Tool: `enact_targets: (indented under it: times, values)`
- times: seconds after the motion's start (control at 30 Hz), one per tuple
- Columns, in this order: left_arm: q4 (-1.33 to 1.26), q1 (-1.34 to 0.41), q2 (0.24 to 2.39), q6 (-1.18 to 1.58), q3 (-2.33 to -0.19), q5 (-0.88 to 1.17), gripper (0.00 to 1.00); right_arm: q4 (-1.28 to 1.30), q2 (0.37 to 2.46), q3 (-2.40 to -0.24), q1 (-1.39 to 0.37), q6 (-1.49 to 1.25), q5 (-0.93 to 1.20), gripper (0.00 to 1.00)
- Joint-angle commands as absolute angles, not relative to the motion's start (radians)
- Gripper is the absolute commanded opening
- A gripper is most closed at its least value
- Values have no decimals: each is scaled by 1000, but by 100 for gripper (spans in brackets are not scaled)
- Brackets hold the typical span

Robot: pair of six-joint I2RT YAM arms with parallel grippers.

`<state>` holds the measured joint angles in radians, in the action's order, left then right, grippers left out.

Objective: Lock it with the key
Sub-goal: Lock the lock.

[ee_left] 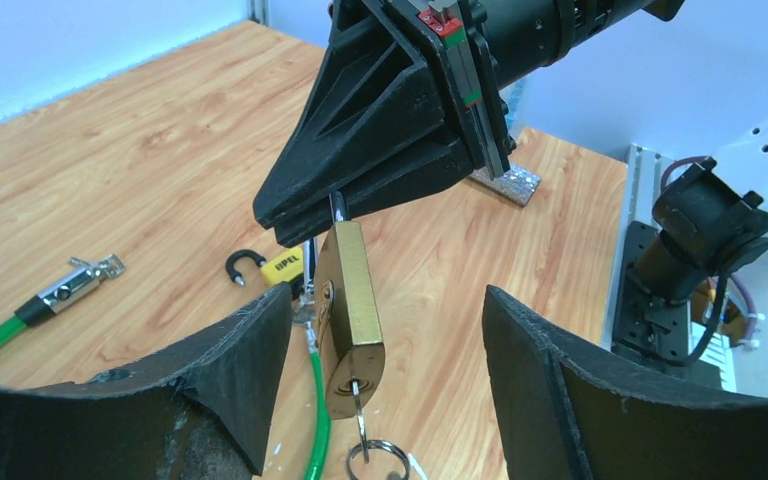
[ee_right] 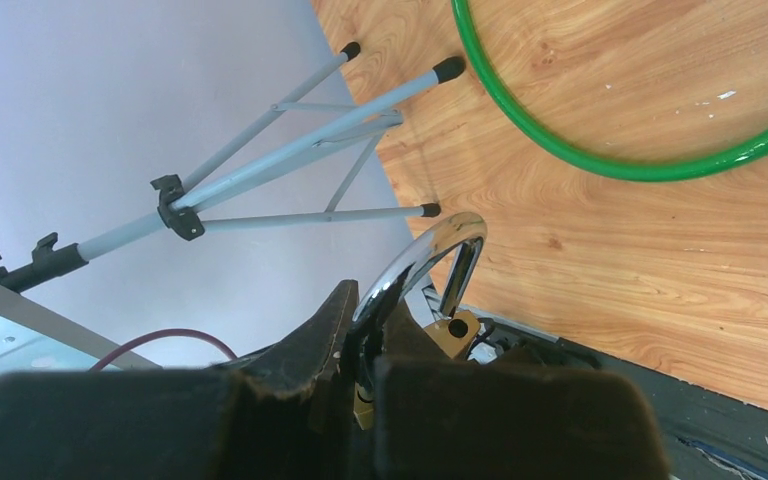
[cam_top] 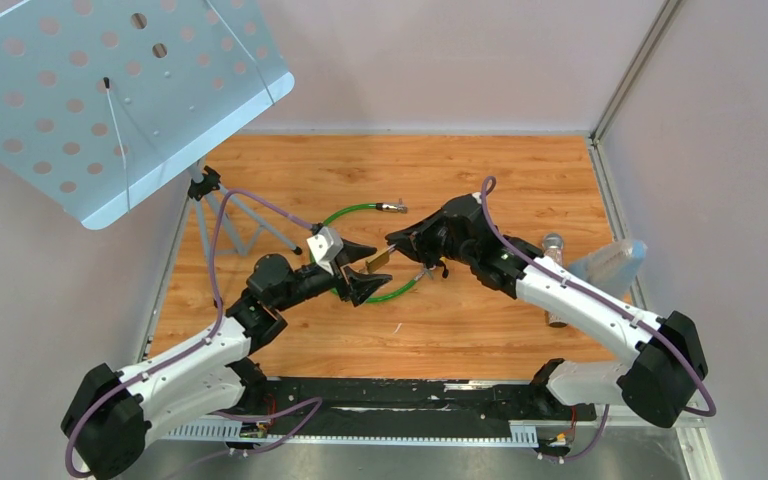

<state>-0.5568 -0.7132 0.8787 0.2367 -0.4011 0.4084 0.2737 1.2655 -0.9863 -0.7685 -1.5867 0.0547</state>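
A brass padlock (ee_left: 350,300) hangs in the air, held by its chrome shackle (ee_right: 422,258) in my right gripper (ee_right: 365,345), which is shut on it. A key (ee_left: 360,405) sits in the keyhole at the bottom, with a key ring (ee_left: 375,462) hanging from it. My left gripper (ee_left: 385,385) is open, with one finger on each side of the padlock's lower end and neither touching it. In the top view the padlock (cam_top: 378,262) is between the left gripper (cam_top: 358,272) and the right gripper (cam_top: 398,246). The body's shackle hole (ee_right: 450,327) shows open.
A green cable (cam_top: 360,212) loops on the wooden table below, and its metal ends lie to the right. A small yellow lock (ee_left: 282,265) lies under my right gripper. A tripod music stand (cam_top: 230,215) is at the left. A silver cylinder (cam_top: 554,245) and a plastic container (cam_top: 610,262) are at the right.
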Motion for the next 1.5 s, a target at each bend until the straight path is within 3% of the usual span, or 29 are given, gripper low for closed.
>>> enact_targets:
  times: [0.0,0.23,0.53,0.7,0.77,0.83,0.87,0.93,1.1,1.2,1.3,1.4,1.47]
  values:
    - [-660,-740,892,146,-407,373,75,198,1229,-1048,-762,-1640,88,0]
    - [-765,-757,914,135,-370,320,57,198,1233,-1044,-762,-1653,107,0]
    - [-767,-763,929,137,-360,308,53,196,1227,-1037,-761,-1663,110,0]
    - [-767,-770,935,128,-360,296,46,196,1233,-1039,-761,-1670,125,0]
    - [-764,-771,936,128,-358,286,41,196,1235,-1040,-761,-1669,126,0]
    - [-758,-772,934,135,-362,270,29,196,1236,-1040,-761,-1670,130,0]
    - [-751,-771,933,140,-366,264,13,196,1236,-1039,-761,-1671,131,0]
    - [-697,-771,935,151,-399,267,1,196,1239,-1035,-761,-1677,136,0]
    - [-601,-772,975,183,-465,322,0,193,1253,-1039,-761,-1673,147,0]
    - [-587,-772,981,204,-472,313,0,193,1252,-1036,-761,-1664,138,14]
    - [-555,-772,972,259,-496,253,0,196,1245,-1013,-761,-1643,108,46]
    - [-468,-772,965,325,-536,155,0,195,1231,-954,-749,-1626,98,67]
    - [-427,-772,961,351,-570,114,0,194,1211,-904,-733,-1600,103,72]
